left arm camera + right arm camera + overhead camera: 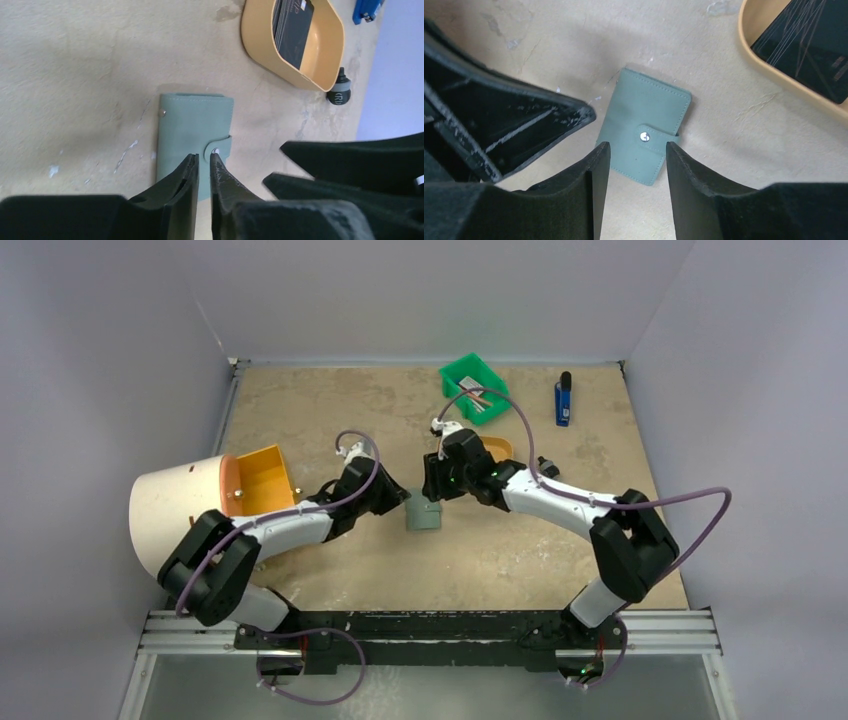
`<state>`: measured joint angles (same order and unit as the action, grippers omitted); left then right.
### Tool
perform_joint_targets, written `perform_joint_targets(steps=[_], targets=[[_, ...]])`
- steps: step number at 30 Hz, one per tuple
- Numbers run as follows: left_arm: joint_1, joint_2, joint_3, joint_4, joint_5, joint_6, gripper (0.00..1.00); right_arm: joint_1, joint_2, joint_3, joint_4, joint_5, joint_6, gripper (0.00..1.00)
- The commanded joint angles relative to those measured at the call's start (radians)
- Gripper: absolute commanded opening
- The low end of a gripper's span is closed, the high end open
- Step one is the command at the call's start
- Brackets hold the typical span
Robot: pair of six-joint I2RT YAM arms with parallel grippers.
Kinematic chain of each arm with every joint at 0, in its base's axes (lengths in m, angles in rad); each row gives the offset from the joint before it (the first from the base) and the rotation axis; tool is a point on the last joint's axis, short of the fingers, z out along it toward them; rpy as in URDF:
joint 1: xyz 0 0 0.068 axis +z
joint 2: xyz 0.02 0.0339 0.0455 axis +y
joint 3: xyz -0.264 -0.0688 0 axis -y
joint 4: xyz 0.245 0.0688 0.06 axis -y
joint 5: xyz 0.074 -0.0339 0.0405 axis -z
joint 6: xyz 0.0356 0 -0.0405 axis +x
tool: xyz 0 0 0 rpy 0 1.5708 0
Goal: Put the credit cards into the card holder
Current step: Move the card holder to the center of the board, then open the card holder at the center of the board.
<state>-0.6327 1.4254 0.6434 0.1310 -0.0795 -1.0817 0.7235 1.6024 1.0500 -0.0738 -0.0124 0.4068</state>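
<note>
Fingers nearly closed on the left and part open on the right, both over the shut holder (423, 514).

Left gripper (203, 161) shows only a thin slit between its fingers, with nothing in it, and its tips are over the holder's far left part. Right gripper (638, 150) is part open, with one finger on either side of the strap end. I cannot tell whether any tip touches the holder. It lies flat on the table (330, 410) with the flap buttoned, between the two arms. Black cards (294, 27) sit stacked in the tan tray (325, 57) just beyond it. A black knob (338, 93) stands beside the tray. A green bin (472, 380) and a blue item (564, 400) lie farther back.
</note>
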Motion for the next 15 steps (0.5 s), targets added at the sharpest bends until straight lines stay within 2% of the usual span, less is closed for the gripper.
perform_joint_targets(steps=[1, 3, 15], targets=[[0.031, 0.056, -0.023, 0.241, 0.122, -0.073, 0.06, 0.042, -0.015, -0.030, 0.004, 0.060, 0.040, 0.47], [0.042, 0.081, -0.034, 0.295, 0.146, -0.098, 0.00, 0.066, -0.004, -0.023, 0.005, 0.078, 0.048, 0.46], [0.081, 0.181, -0.056, 0.353, 0.157, -0.129, 0.00, 0.131, 0.112, 0.037, -0.027, 0.184, 0.068, 0.45]])
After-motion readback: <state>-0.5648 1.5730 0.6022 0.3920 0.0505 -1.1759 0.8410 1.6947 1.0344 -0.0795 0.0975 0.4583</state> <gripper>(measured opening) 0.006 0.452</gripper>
